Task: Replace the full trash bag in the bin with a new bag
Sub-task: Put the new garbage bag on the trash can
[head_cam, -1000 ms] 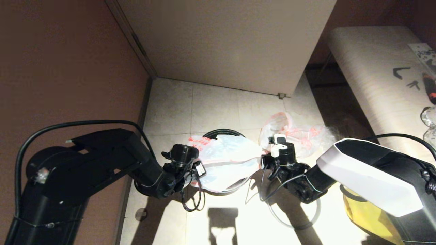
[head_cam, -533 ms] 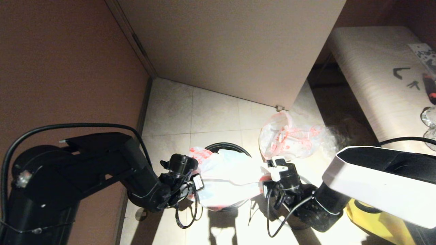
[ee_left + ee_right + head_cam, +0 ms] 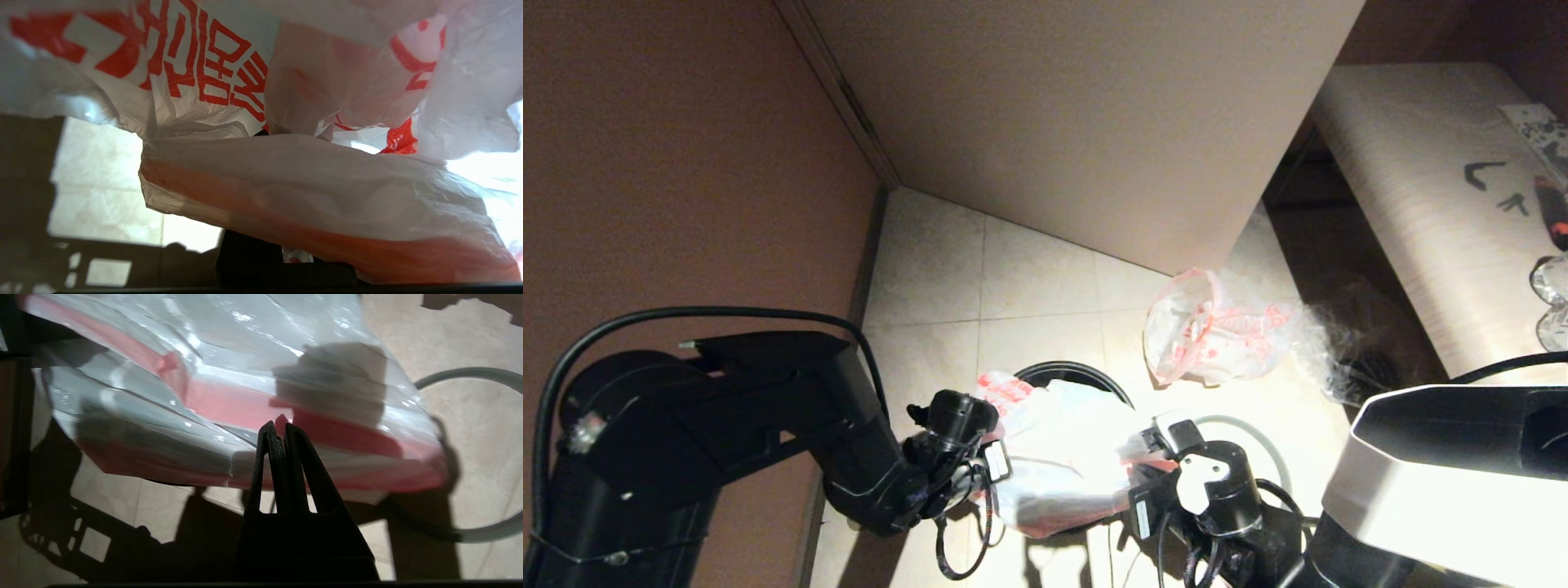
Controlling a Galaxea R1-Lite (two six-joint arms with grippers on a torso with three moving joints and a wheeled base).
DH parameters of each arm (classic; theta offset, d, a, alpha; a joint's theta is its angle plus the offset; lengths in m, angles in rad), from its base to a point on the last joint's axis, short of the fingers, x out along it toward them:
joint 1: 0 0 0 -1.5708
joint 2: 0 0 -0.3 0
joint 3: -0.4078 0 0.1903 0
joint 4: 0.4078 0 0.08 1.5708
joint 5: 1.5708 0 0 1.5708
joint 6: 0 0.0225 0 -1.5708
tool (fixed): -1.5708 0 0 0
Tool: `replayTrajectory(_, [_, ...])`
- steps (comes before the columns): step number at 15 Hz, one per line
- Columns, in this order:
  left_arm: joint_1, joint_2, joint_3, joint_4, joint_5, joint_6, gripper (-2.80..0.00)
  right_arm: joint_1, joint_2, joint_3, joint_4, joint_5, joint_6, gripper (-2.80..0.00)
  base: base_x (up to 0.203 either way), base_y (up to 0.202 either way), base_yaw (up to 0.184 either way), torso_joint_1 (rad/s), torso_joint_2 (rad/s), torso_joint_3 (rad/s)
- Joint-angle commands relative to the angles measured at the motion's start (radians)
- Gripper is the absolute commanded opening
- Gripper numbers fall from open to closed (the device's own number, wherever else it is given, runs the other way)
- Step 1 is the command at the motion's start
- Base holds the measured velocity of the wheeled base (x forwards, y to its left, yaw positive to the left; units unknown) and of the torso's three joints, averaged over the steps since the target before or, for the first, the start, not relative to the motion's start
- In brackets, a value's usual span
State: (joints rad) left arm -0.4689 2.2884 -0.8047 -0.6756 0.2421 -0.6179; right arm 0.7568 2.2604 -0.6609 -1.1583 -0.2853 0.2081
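- The bin (image 3: 1086, 374) stands on the tiled floor (image 3: 1029, 278) near the middle of the head view, only the far arc of its dark rim showing.
- The new bag (image 3: 1062, 449) is spread over the bin's mouth, stretched between the two arms; it is whitish with a pinkish-red edge and some red print at its left end.
- The left pincer (image 3: 990, 465) is at the bag's left end, just beside the bin; the plastic drapes over its tips in the left wrist view, so I cannot tell how the tips stand.
- The right pincer (image 3: 278, 430) is at the bag's right end, its two black fingertips (image 3: 267, 435) pressed together on the pinkish-red edge, clamped on the new bag.
- The full trash bag (image 3: 1217, 335) lies on the floor beyond the bin and a little to its right, apart from it, lumpy with red-printed wrappers showing through.
- A thin grey hoop (image 3: 470, 535) lies flat on the floor just right of the bin, near the right pincer.
- A pale cabinet panel (image 3: 1094, 122) rises beyond the floor, and a light counter (image 3: 1413, 196) runs along the right.
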Motion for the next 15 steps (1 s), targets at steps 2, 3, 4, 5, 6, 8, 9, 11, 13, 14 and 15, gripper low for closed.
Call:
replayTrajectory(2, [0.000,0.027,-0.022,-0.009,-0.034,0.038,-2.80,0.021,0.049,-0.068,0.017,0.030,-0.002,-2.80,0.000,0.000,0.000,0.000,0.00,0.000])
replayTrajectory(3, [-0.001,0.040,-0.041,-0.009,-0.042,0.054,-2.80,0.023,0.053,-0.092,0.047,0.045,-0.003,-2.80,0.000,0.000,0.000,0.000,0.00,0.000])
replayTrajectory(4, [-0.003,0.057,-0.072,-0.008,-0.041,0.065,-2.80,0.023,0.054,-0.122,0.081,0.062,-0.004,-2.80,0.000,0.000,0.000,0.000,0.00,0.000])
replayTrajectory(5, [-0.005,0.059,-0.079,-0.007,-0.041,0.073,-2.80,0.022,0.057,-0.151,0.113,0.073,-0.004,-2.80,0.000,0.000,0.000,0.000,0.00,0.000])
replayTrajectory(6, [-0.005,0.059,-0.079,-0.007,-0.041,0.073,-2.80,0.022,0.069,-0.178,0.141,0.077,-0.004,-2.80,0.000,0.000,0.000,0.000,0.00,0.000])
replayTrajectory(8, [-0.005,0.054,-0.079,-0.009,-0.043,0.072,-2.80,0.022,0.098,-0.225,0.157,0.081,-0.011,-2.80,0.000,0.000,0.000,0.000,0.00,0.000])
replayTrajectory(9, [-0.005,0.048,-0.077,-0.009,-0.043,0.072,-2.80,0.024,0.108,-0.242,0.160,0.087,-0.017,-2.80,0.000,0.000,0.000,0.000,0.00,0.000])
replayTrajectory(11, [-0.007,0.037,-0.073,-0.009,-0.046,0.072,-2.80,0.033,0.128,-0.268,0.175,0.087,-0.018,-2.80,0.000,0.000,0.000,0.000,0.00,0.000])
replayTrajectory(13, [-0.010,0.030,-0.071,-0.010,-0.055,0.070,-2.80,0.038,0.142,-0.299,0.213,0.100,-0.019,-2.80,0.000,0.000,0.000,0.000,0.00,0.000])
replayTrajectory(14, [-0.009,0.026,-0.070,-0.010,-0.063,0.070,-2.80,0.038,0.146,-0.319,0.223,0.105,-0.023,-2.80,0.000,0.000,0.000,0.000,0.00,0.000])
replayTrajectory(15, [-0.008,0.021,-0.070,-0.010,-0.070,0.070,-2.80,0.047,0.148,-0.334,0.238,0.106,-0.030,-2.80,0.000,0.000,0.000,0.000,0.00,0.000])
